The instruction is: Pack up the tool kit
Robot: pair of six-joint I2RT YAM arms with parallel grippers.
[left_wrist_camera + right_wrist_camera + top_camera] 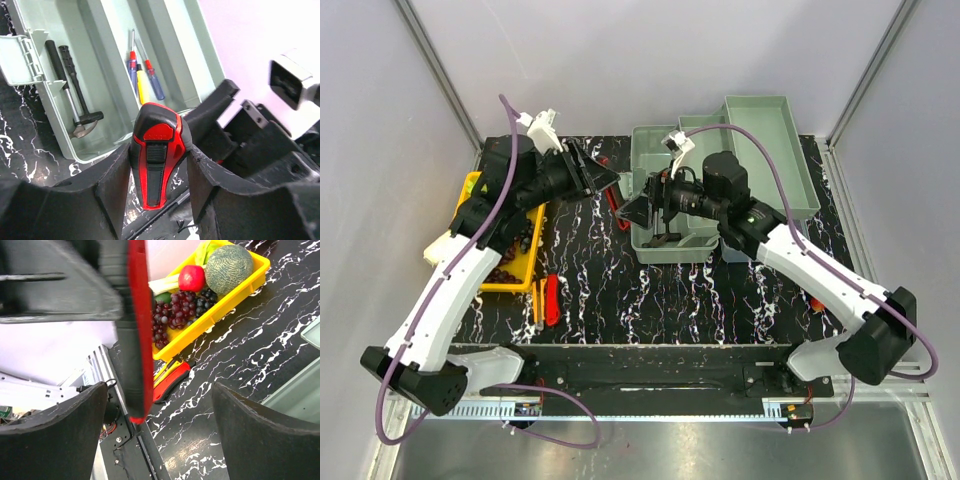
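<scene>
A red-and-black handle (157, 150) is pinched by the left tool (159, 172) near the open toolbox (107, 55), while the right tool (160, 415) is spread wide.

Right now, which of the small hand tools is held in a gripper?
The red-and-black-handled tool, clamped in the left gripper. The black-handled hammer and the screwdrivers lie loose in the pale green plastic toolbox.

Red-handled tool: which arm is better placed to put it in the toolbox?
Right, probably. The left gripper is shut on the red-handled tool, with the open toolbox close ahead in its wrist view. The right gripper is open, closing in over the toolbox to take it.
</scene>
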